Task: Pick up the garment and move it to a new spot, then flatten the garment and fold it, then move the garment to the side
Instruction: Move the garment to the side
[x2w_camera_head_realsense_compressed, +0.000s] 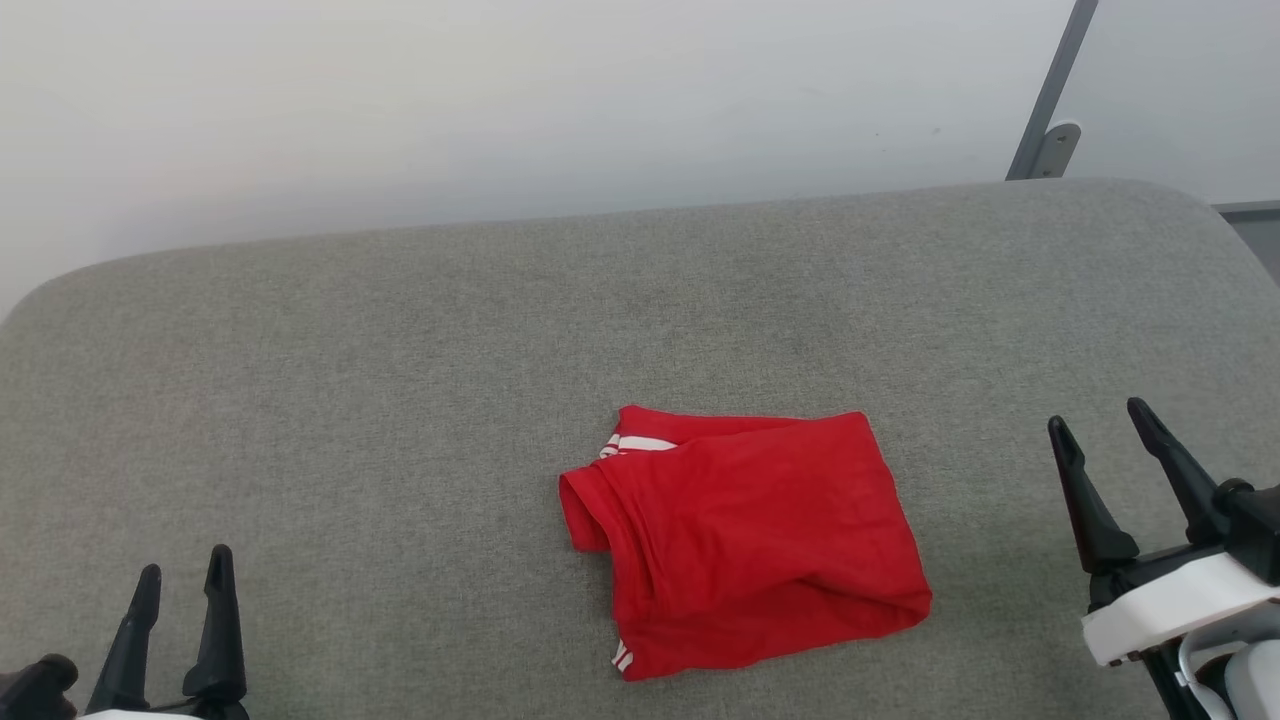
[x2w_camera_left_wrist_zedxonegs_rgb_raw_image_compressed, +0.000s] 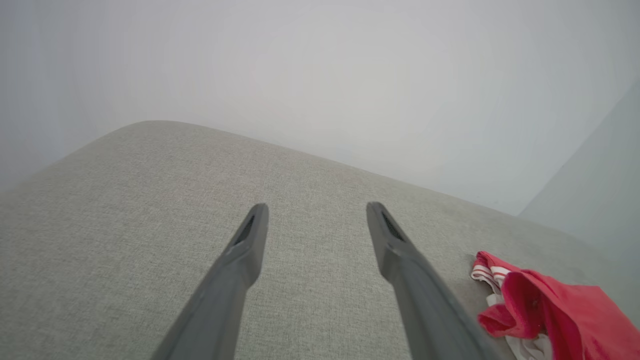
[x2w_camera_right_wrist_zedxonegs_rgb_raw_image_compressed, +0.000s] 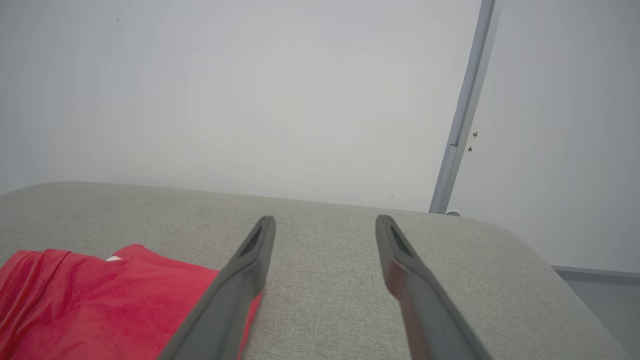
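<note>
A big grey soft table (x2w_camera_head_realsense_compressed: 400, 350) stands against a pale wall (x2w_camera_head_realsense_compressed: 500, 100). The garment (x2w_camera_head_realsense_compressed: 750, 540) lies on it, in a loose, rumpled red bundle. It sits near the front edge of the table, a little to the right of the middle. A bit of white striped trim (x2w_camera_head_realsense_compressed: 632, 443) peeks out at the back left corner of the bundle, and a tiny bit more shows at its front left corner.

The left gripper (x2w_camera_head_realsense_compressed: 184, 560) is by the front left corner of the table, well apart from the garment. Its two dark fingers are apart and hold nothing. From its wrist camera the left gripper (x2w_camera_left_wrist_zedxonegs_rgb_raw_image_compressed: 316, 206) points over bare grey cloth, with the garment (x2w_camera_left_wrist_zedxonegs_rgb_raw_image_compressed: 575, 315) off to one side.

The right gripper (x2w_camera_head_realsense_compressed: 1096, 412) is by the right edge of the table, near the garment but not touching it. Its jaws are open too, and empty. From its wrist camera the right gripper (x2w_camera_right_wrist_zedxonegs_rgb_raw_image_compressed: 325, 218) has the garment (x2w_camera_right_wrist_zedxonegs_rgb_raw_image_compressed: 100, 310) just beside one finger. A thin grey post (x2w_camera_head_realsense_compressed: 1050, 90) leans up past the back right corner.
</note>
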